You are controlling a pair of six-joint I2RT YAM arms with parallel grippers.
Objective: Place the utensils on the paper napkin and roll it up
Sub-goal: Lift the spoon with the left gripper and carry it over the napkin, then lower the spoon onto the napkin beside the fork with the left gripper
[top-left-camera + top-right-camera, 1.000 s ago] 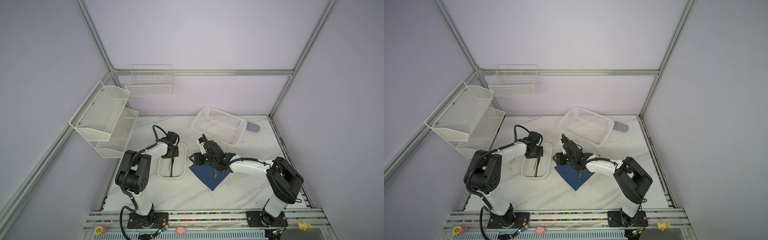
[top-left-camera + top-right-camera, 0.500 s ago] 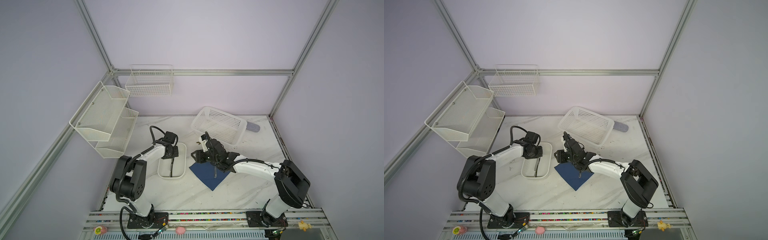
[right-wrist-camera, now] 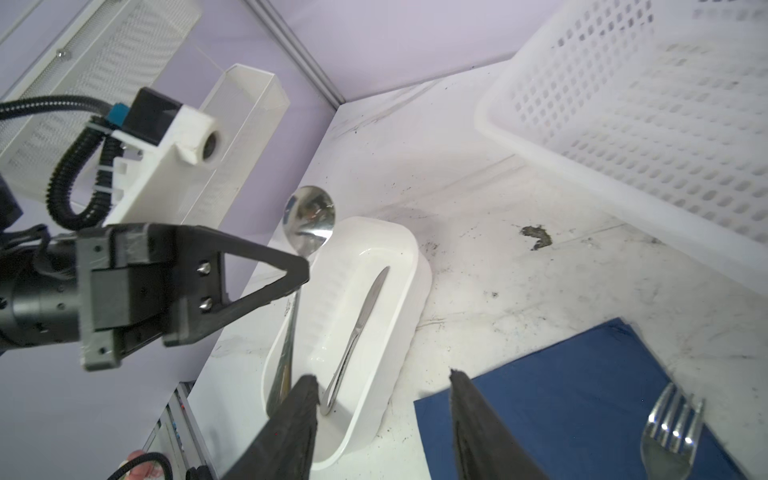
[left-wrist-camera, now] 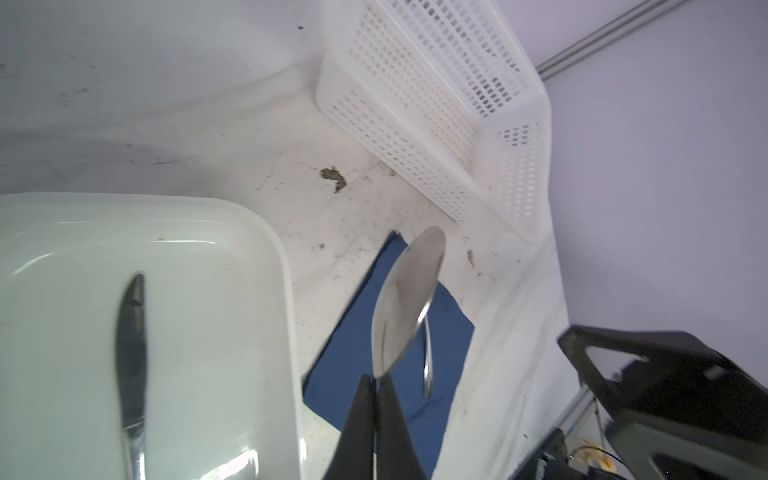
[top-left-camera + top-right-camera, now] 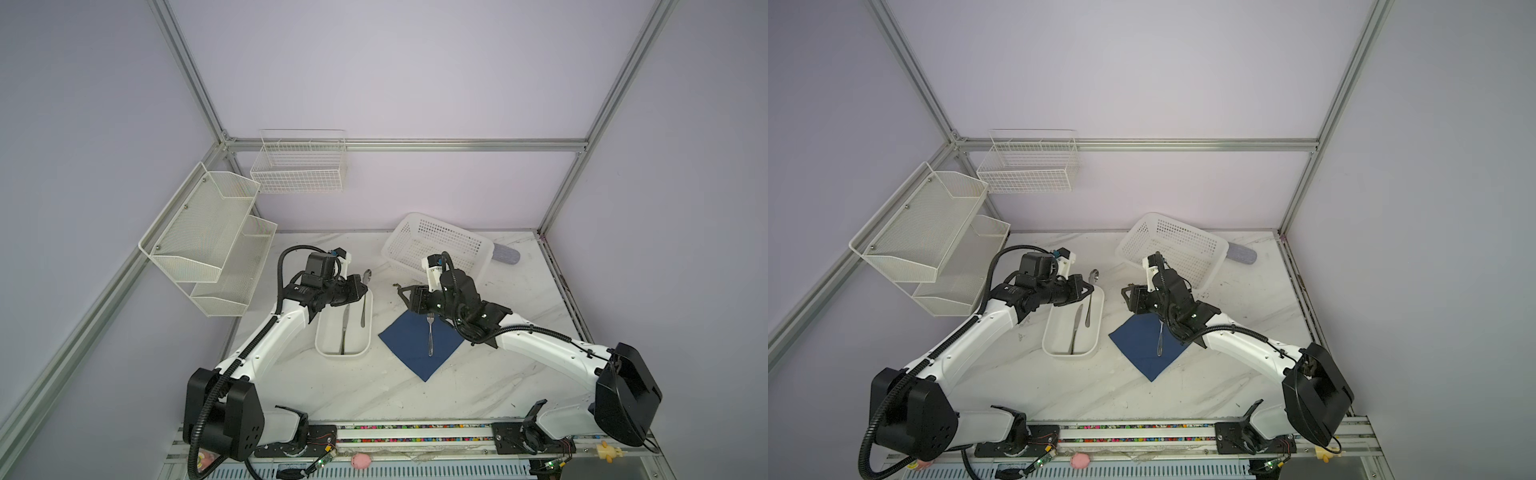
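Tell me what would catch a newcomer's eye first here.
The navy paper napkin stands out on the marble table, with the fork lying on it. Beside it, the left gripper is shut on the spoon over the white dish, where the knife lies. The right gripper hangs open past the napkin's far corner.

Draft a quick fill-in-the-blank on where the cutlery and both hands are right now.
1. The left hand is shut on the slim silver metal ____.
2. The dark-bladed silver metal knife lies inside the white oblong plastic ____.
3. The silver metal fork lies on the navy-blue square paper ____.
4. The right hand is open and holds ____.
Missing words: spoon; dish; napkin; nothing.
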